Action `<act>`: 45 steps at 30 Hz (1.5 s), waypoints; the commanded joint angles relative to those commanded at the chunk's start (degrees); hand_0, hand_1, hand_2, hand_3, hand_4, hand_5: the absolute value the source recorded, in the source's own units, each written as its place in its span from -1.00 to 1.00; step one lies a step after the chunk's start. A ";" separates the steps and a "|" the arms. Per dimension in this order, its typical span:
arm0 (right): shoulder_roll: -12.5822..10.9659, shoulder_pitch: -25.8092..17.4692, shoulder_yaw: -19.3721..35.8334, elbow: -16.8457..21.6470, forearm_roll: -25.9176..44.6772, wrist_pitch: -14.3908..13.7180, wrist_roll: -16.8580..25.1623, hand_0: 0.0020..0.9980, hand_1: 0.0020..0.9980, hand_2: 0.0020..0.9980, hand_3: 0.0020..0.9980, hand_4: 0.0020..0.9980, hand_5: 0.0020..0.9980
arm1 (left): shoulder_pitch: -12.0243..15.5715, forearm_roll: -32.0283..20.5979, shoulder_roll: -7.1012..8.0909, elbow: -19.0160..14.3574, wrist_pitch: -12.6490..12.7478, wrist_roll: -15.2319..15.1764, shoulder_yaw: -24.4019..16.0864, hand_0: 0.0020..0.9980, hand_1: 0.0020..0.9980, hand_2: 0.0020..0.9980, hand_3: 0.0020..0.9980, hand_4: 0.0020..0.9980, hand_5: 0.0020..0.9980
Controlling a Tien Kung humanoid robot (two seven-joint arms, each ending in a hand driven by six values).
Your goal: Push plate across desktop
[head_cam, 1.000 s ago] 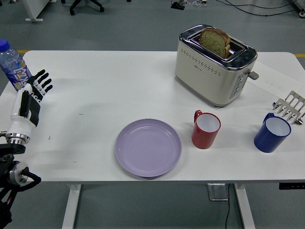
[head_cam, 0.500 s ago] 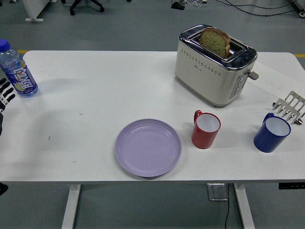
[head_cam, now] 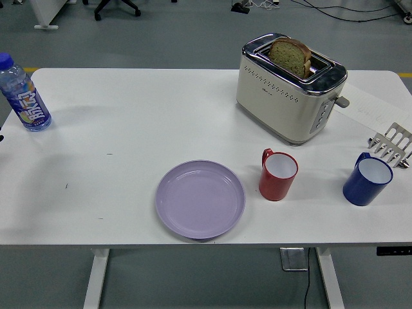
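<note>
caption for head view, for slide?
Purple plate near the white table's front edge, beside red mug; toaster behind; no robot hands visible.

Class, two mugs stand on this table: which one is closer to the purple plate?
The red mug, just right of the purple plate; the blue mug stands farther right.

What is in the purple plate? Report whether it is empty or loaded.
Empty. The purple plate lies flat near the table's front edge, its whole inner surface bare, nothing resting on it.
</note>
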 joint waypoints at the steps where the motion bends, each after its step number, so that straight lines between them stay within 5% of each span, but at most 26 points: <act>1: 0.00 0.01 0.00 0.00 0.00 0.00 0.00 0.21 0.09 0.30 0.23 -0.73 -0.30 | 0.03 0.01 -0.01 -0.03 0.04 -0.04 -0.01 0.69 0.75 0.79 0.79 0.01 1.00; 32: -0.50 0.64 -0.22 0.00 -0.19 -0.02 0.24 0.21 0.09 0.30 0.23 -0.72 -0.30 | 5.54 0.55 -1.97 -6.10 1.70 -1.24 -0.35 0.70 0.76 0.80 0.80 -0.02 1.00; 45: -1.32 0.88 -0.71 0.00 1.23 -0.55 0.57 0.21 0.09 0.30 0.23 -0.72 -0.30 | 10.03 2.20 -5.17 -11.75 0.96 -0.49 -0.13 0.68 0.74 0.76 0.71 -0.02 1.00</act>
